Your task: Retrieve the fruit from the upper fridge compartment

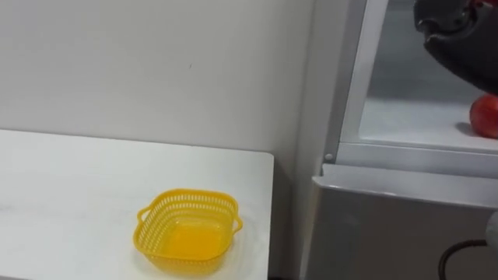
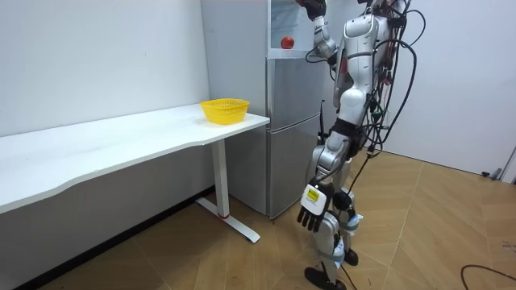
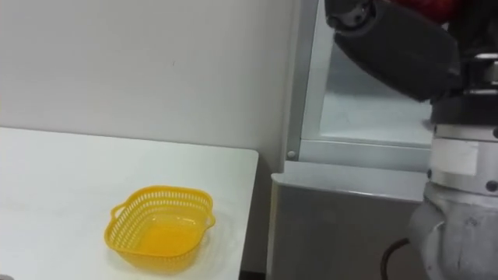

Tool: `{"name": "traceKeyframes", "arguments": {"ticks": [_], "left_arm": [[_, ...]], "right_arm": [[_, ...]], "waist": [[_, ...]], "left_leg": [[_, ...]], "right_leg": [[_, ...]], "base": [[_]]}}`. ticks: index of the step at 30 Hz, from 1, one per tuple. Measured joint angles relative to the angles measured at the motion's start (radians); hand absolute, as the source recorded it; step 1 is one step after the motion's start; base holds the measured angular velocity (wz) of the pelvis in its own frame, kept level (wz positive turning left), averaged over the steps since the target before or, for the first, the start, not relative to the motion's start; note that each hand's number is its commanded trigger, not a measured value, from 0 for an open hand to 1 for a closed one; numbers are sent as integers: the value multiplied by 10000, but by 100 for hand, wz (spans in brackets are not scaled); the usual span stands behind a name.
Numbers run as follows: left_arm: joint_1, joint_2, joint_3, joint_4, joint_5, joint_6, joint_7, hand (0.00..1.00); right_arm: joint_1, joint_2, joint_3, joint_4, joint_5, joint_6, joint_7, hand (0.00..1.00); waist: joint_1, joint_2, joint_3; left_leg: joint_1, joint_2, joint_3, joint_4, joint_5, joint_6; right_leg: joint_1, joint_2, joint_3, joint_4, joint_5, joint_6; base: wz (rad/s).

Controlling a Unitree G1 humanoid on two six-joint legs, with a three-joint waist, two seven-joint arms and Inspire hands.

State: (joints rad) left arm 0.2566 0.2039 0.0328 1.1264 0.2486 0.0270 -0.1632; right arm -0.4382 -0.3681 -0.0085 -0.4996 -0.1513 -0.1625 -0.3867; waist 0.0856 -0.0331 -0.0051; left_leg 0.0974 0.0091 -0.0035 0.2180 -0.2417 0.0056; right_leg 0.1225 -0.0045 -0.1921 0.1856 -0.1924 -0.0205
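One apple (image 1: 485, 117) sits on the fridge (image 1: 389, 225) shelf below the raised right hand (image 2: 312, 8), grip unreadable; left hand (image 2: 310, 215) hangs slack, empty; basket (image 1: 188, 232) on bench (image 1: 62, 194) likely awaits the fruit.

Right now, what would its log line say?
stance: at fridge | right hand: raised at upper compartment | red fruit: on shelf | left hand: hanging, open | yellow basket: on table
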Motion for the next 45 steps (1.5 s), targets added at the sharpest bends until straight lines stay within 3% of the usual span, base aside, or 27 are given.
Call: {"name": "traceKeyframes", "arguments": {"ticks": [5, 7, 10, 18, 24, 28, 34, 37, 42, 45], "left_arm": [[-35, 3, -74, 64, -8, -57, -45, 0], [-137, 21, -78, 60, -5, -130, -70, 0], [-201, 63, -285, 62, -11, -135, -222, 0], [-217, 107, -505, 74, -23, -136, -647, 0], [-202, 93, -884, 265, -18, -136, -672, 0], [-162, 93, -875, 329, -1, -128, -740, 0], [-235, 202, -852, 264, -24, -104, -843, 0], [-239, 205, -828, 196, -20, -97, -858, 0], [14, 235, -749, 134, -18, -53, -859, 0], [103, 237, -736, 129, -10, -20, -853, 0]], "right_arm": [[8, 244, 1028, -282, -925, -161, 559, 100], [9, 339, 1313, -282, -1288, -164, 969, 100], [-3, 621, 1702, -310, -1560, -205, 1417, 100], [-159, 645, 2661, -290, -1943, -195, 2513, 100], [-159, 659, 2713, -92, -2107, -222, 2872, 100], [-159, 652, 2711, 570, -2336, -187, 3003, 100], [-160, 467, 2717, 2173, -2327, 55, 3021, 100], [-161, 339, 2717, 3107, -2478, 124, 3000, 100], [-160, 333, 2720, 4602, -2738, 288, 3001, 100], [-161, 87, 2716, 5161, -2746, 342, 2999, 100]], "waist": [[142, -137, 3], [328, -269, 68], [568, -438, 10], [1088, -499, 44], [1213, -559, 190], [1267, -613, 190], [1484, -939, 176], [1700, -982, 188], [1753, -983, 190], [1733, -1002, 187]], "left_leg": [[35, 3, 5, 22, 8, -10], [21, 1, -4, 43, 8, -10], [25, -2, -12, 22, 7, -9], [0, -21, -133, -78, 5, -8], [-9, -42, -325, -92, 6, -9], [-9, -76, -564, -97, 11, -4], [-135, -142, -978, 74, 15, -4], [-187, -214, -1134, 202, 14, -2], [-269, -277, -1332, 232, 34, 30], [-410, -372, -1568, 345, 50, 51]], "right_leg": [[44, 3, 5, -4, 0, 0], [37, 0, -4, -7, 0, -1], [50, -6, -29, -2, 0, 0], [62, -13, -128, -3, 0, 0], [138, -32, -403, -20, 0, 1], [209, -58, -667, -23, -5, 9], [310, -102, -1081, -52, -35, 58], [358, -151, -1175, -148, -35, 58], [363, -220, -1450, -148, -41, 69], [376, -277, -1679, -149, -76, 126]], "base": [[0], [0], [1], [3], [10], [16], [22], [11], [12], [20]]}}
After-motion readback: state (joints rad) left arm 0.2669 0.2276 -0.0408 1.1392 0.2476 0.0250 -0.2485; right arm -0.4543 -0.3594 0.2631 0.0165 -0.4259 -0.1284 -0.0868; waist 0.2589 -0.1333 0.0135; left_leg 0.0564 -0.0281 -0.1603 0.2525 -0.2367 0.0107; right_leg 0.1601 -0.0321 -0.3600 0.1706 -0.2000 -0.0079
